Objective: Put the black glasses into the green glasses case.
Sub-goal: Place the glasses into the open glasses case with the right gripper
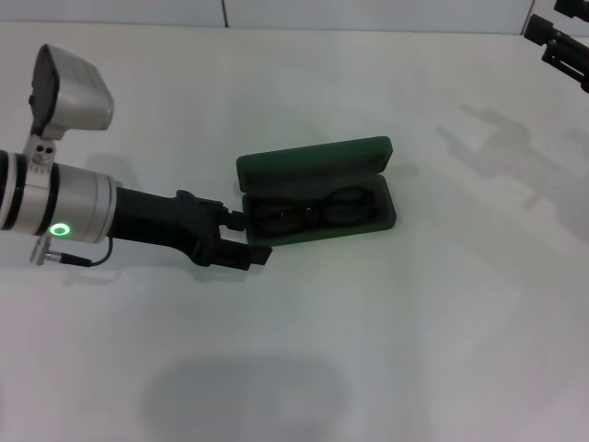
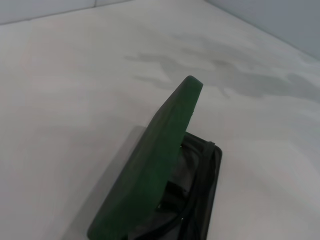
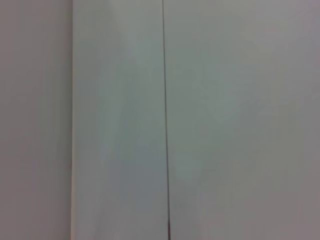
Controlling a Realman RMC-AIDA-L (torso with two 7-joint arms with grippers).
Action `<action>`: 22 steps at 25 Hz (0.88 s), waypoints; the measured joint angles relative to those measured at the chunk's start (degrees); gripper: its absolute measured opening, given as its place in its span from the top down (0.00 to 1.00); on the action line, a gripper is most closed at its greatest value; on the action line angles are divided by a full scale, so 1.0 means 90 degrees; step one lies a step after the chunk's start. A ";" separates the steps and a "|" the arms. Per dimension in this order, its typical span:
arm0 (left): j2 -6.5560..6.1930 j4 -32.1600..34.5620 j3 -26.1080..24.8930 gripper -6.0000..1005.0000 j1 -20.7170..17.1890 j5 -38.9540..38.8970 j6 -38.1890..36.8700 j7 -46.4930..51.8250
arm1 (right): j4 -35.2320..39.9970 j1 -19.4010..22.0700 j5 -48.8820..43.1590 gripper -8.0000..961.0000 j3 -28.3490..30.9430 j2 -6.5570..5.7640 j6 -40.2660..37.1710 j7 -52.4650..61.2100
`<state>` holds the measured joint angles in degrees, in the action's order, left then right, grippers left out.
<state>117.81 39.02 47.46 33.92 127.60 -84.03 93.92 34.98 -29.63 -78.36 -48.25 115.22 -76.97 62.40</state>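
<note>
The green glasses case [image 1: 317, 161] lies open on the white table, its lid raised toward the far side. Inside its lower half rest the black glasses [image 1: 308, 212], lenses side by side. My left gripper [image 1: 250, 238] sits at the case's left end, open, one finger near the end wall and the other by the front corner, holding nothing. From the left wrist view I see the lid of the green glasses case [image 2: 160, 155] edge-on, with the black glasses [image 2: 197, 195] in the dark lining below it. My right gripper [image 1: 561, 41] is parked at the far right corner.
The white table [image 1: 414, 350] stretches around the case on all sides. A wall with a thin vertical seam [image 3: 165, 120] fills the right wrist view.
</note>
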 joint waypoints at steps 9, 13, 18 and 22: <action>0.0073 0.0000 0.0000 0.29 0.0123 0.0083 0.0139 0.0004 | -0.0016 0.0007 -0.0008 0.45 0.0000 0.0009 0.0007 -0.0042; 0.0105 -0.0007 0.0040 0.29 0.0164 0.0084 0.0139 0.0004 | -0.0019 0.0036 -0.0008 0.45 0.0000 0.0009 0.0002 -0.0053; 0.0143 -0.0010 0.0058 0.29 0.0219 0.0074 0.0146 0.0004 | -0.0017 0.0078 -0.0007 0.45 0.0000 0.0010 -0.0016 -0.0056; 0.0154 -0.0010 0.0049 0.29 0.0226 0.0054 0.0147 0.0004 | -0.0006 0.0122 -0.0006 0.45 0.0004 0.0008 -0.0063 -0.0057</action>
<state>119.20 38.93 47.91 35.96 128.08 -82.70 93.96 34.92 -28.53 -78.42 -48.22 115.29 -77.54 61.88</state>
